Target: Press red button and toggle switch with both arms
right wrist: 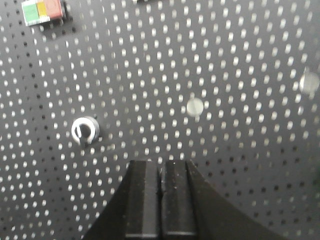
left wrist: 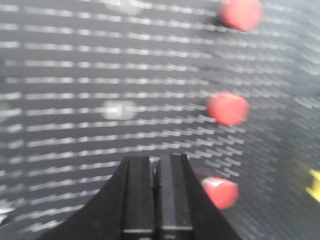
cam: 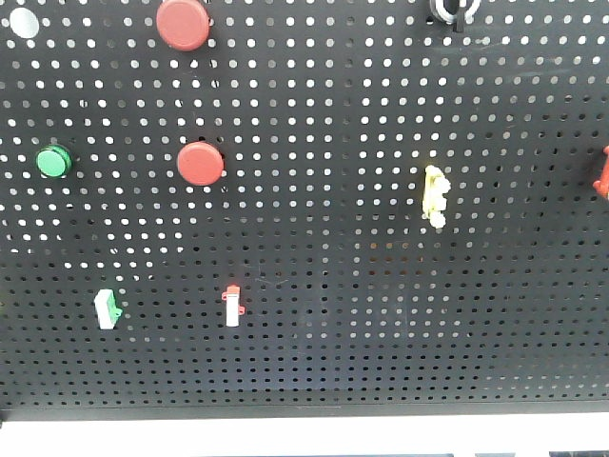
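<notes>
**Both end effectors narrow, facing the black pegboard**

A black pegboard [cam: 381, 362] fills the front view. Two large red buttons sit in its left half. The upper red button [cam: 183, 24] is at the top edge, and the lower red button [cam: 200, 164] is below it and slightly to the right. A small green button [cam: 53, 161] is level with the lower red button and well to its left. Further down, a green-and-white switch [cam: 108, 309] and a red-and-white switch [cam: 231, 307] sit side by side but apart. A yellow part [cam: 435, 195] is mounted right of centre. Above it, a silver fitting [cam: 455, 9] is cut off by the top edge.

The left wrist view is heavily blurred. The left end effector [left wrist: 159, 162] is narrow, its jaws pressed together with nothing between them. Three red discs form a column to its right. The middle red disc [left wrist: 227, 108] lies above and to the right of the fingertips. The lowest red disc [left wrist: 221, 193] is just beside the right-hand finger and partly hidden behind it. The blur hides which of these discs are the two large buttons, and whether the fingertips touch the board.

In the right wrist view, the right end effector [right wrist: 161, 167] is also narrow, jaws together and holding nothing. The toggle switch [right wrist: 85, 130], a silver collar with a short lever, sits on the board up and to the left of the fingertips, apart from them. A green, yellow and red block [right wrist: 42, 11] is in the top left corner.
</notes>
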Robot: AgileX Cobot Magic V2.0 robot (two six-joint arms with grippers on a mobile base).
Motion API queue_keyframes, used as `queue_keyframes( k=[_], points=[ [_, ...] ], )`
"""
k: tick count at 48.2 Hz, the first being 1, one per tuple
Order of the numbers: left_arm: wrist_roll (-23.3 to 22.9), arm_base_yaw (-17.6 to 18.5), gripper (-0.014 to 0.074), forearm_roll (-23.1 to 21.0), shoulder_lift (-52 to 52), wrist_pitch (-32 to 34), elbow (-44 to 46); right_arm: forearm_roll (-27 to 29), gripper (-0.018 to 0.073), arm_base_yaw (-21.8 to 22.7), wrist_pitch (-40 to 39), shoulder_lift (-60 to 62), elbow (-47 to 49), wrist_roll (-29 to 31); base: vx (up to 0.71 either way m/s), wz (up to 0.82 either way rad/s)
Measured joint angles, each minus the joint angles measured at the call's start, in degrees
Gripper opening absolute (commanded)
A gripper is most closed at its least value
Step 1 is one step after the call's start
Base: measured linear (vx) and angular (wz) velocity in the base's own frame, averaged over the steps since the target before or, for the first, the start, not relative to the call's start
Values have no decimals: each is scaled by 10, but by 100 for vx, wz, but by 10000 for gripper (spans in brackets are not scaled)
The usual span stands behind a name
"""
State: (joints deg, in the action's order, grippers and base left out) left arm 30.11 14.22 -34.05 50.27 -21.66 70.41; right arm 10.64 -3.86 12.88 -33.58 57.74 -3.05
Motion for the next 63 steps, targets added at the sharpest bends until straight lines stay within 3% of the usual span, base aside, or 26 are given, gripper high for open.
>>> queue_keyframes(
  k=[3,7,11,15,30,44,54,63],
  points=[
    [90,22,2,-63,33,-14,11,1,-3,0,1,-1,0,0,0,0],
    [176,44,2,-126,78,-19,34,1,-3,0,2,-3,0,0,0,0],
    [226,56,2,-160,122,-19,64,1,-3,0,3,-8,0,1,0,0],
    [246,61,2,-172,161,-18,104,1,-3,0,5,-13,0,5,0,0],
    [250,61,2,-182,279,-5,223,2,-3,0,6,-21,0,6,0,0],
    [247,61,2,-186,327,2,291,2,-3,0,6,-21,0,6,0,0],
    [247,63,2,-203,330,9,299,6,-3,0,28,-21,0,6,0,0],
    [247,63,2,-186,283,-20,257,16,-3,0,58,-21,0,17,0,0]
  ],
)
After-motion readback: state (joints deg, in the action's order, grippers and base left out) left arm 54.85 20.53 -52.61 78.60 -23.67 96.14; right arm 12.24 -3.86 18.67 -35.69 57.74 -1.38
